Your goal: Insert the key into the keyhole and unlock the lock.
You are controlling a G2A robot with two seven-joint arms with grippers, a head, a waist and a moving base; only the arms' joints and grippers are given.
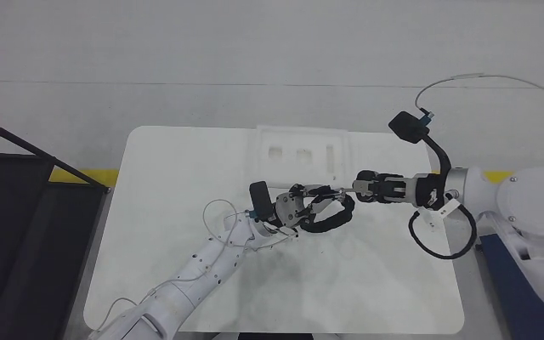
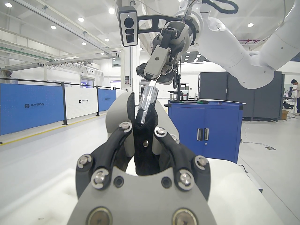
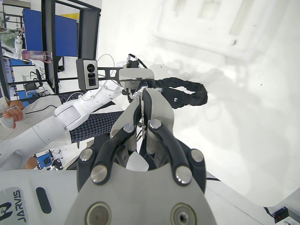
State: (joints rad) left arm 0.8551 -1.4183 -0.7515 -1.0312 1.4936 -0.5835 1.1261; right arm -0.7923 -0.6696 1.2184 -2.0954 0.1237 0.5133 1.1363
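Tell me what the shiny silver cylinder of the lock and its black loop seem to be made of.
The shiny silver cylinder looks like polished or chromed metal: it shows bright, mirror-like streaks. The black loop seems to be a cable in a fabric sleeve: its surface is matt and wrinkled, without glare.

Silver key (image 2: pixel 153 83) touches chrome lock (image 2: pixel 146 104) cylinder's end

I operate in an industrial robotics lab. Ceiling lights (image 2: pixel 80 19), blue barrier panels (image 2: pixel 30 111) and a blue cabinet (image 2: pixel 204 129) show it.
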